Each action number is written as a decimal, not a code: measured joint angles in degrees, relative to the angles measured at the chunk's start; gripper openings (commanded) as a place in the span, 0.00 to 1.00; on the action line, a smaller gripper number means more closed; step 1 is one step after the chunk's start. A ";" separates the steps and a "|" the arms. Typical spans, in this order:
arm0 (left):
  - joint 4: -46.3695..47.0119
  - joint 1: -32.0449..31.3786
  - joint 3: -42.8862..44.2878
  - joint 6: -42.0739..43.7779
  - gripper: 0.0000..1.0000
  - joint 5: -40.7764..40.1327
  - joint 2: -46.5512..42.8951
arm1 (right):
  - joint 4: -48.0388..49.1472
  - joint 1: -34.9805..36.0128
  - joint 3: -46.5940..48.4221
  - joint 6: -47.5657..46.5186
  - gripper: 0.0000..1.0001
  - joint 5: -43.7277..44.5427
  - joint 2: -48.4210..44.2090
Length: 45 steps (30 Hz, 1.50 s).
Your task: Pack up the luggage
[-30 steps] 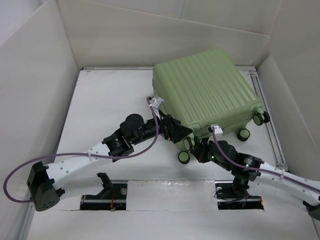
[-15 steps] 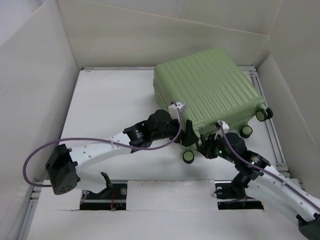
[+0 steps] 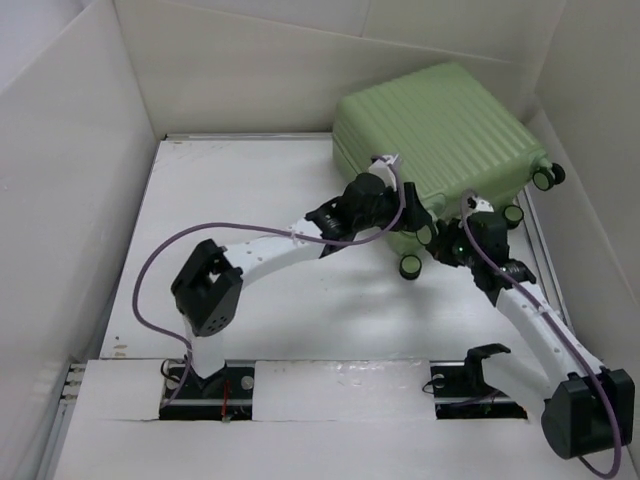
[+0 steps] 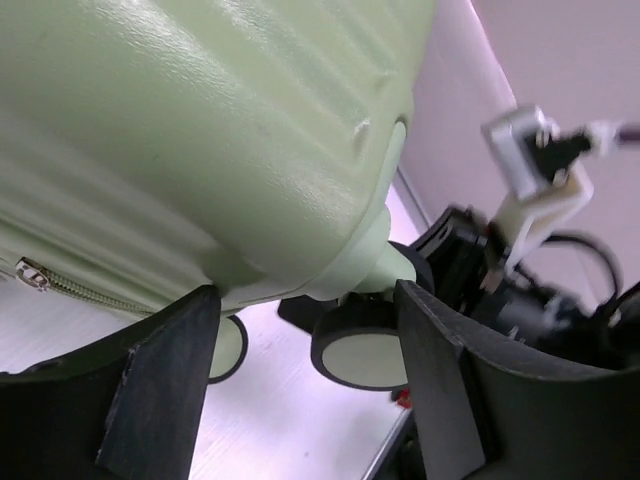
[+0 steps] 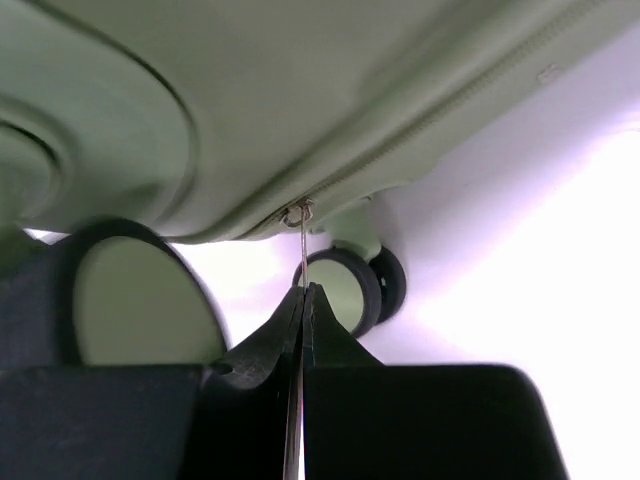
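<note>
The pale green ribbed luggage (image 3: 440, 135) lies closed at the table's far right, its caster wheels (image 3: 411, 266) toward me. My left gripper (image 3: 418, 222) is open at its near corner; in the left wrist view the shell (image 4: 190, 130) sits just above the spread fingers (image 4: 160, 390) and a wheel (image 4: 365, 355) lies between them. My right gripper (image 3: 445, 248) is at the near edge. In the right wrist view it (image 5: 303, 296) is shut on the thin metal zipper pull (image 5: 300, 230) hanging from the zipper line of the luggage (image 5: 320, 90).
White panel walls (image 3: 70, 180) close in the table on the left, back and right. A metal rail (image 3: 545, 260) runs along the right edge beside the luggage. The arm bases (image 3: 210, 380) sit at the near edge.
The luggage has slid back and to the right, toward the far right corner. Both arms have stretched forward and followed it, staying at its near edge.
</note>
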 measured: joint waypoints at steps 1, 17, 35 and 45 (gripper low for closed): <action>-0.52 0.15 2.36 -0.50 0.24 0.63 1.84 | 1.75 -0.76 -1.29 0.85 0.00 1.14 -0.55; 19.26 -2.69 -4.76 -9.27 0.58 12.79 5.57 | 35.41 12.79 -25.42 24.28 0.00 11.54 -11.82; 15.41 7.52 -35.39 -4.44 0.99 -14.58 -44.65 | 1.09 28.48 9.75 9.35 1.00 6.75 -16.57; 14.97 32.85 -23.04 -7.34 0.99 1.40 -14.75 | -0.68 3.91 45.68 -2.97 1.00 23.76 16.02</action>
